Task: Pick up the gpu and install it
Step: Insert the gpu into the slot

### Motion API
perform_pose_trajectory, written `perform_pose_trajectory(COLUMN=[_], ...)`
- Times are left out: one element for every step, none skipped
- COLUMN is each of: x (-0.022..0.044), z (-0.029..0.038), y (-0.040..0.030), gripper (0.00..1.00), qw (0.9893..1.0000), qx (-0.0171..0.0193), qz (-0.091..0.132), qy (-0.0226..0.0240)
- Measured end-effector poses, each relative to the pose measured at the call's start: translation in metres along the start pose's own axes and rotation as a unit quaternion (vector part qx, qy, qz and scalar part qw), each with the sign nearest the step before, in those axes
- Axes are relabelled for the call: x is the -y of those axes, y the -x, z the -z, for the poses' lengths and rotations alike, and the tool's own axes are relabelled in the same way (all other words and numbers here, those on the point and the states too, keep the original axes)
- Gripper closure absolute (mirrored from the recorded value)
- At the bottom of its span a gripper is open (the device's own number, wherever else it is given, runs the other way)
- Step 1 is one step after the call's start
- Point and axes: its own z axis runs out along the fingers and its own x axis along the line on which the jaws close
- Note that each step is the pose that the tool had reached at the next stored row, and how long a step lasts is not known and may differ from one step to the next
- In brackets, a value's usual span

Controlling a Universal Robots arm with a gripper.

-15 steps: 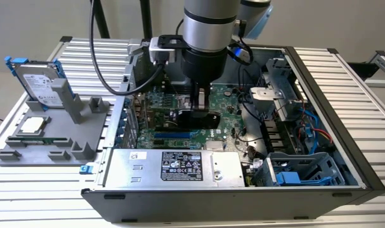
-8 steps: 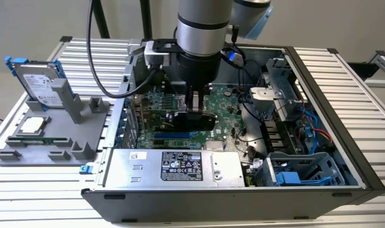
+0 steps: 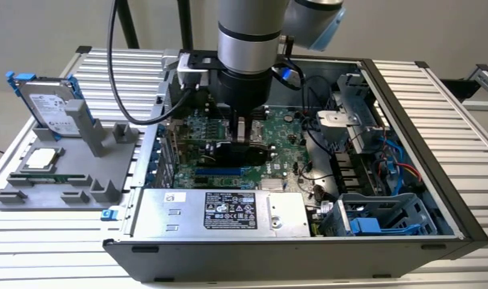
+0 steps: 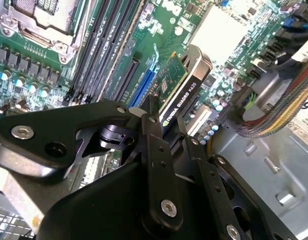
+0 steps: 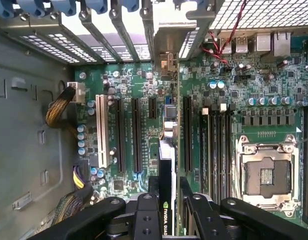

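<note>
Gripper (image 4: 166, 127) around gpu (image 4: 181, 87) edges

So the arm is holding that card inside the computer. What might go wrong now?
1. The hand grips the gpu by one edge only; it might tilt or slip as it is pressed down.
2. The motherboard has several parallel slots close together, so the card could meet the wrong one or miss.
3. The cable bundle lies near and could snag.
</note>
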Motion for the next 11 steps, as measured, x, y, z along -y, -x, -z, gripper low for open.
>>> perform_pose_trajectory(x=[-0.0013,-0.0027,-0.0042,-0.0054,-0.0063,-0.0064,-0.0064,-0.0064,-0.0065,-0.0067,-0.007], z=[-0.0009,-0.0019,-0.0029,-0.0037,-0.0046,-0.0053,-0.0061,-0.0068,-0.0074,-0.0087,-0.0097], y=[0.0005,0.0008,0.001,0.001,0.0009,0.0009,0.001,0.0009,0.0006,0.0005,0.0004], gripper=[1.0,1.0,1.0,1.0,1.0,1.0,1.0,1.0,1.0,1.0,1.0], qw=[1.0,1.0,1.0,1.0,1.0,1.0,1.0,1.0,1.0,1.0,1.0], qx=[0.0,0.0,0.0,0.0,0.0,0.0,0.0,0.0,-0.0002,0.0,0.0], qz=[-0.001,-0.001,-0.001,-0.002,-0.002,-0.002,-0.002,-0.002,-0.002,-0.002,-0.002], qy=[0.0,0.0,0.0001,0.0001,0.0001,0.0001,0.0001,0.0002,0.0003,0.0002,0.0003])
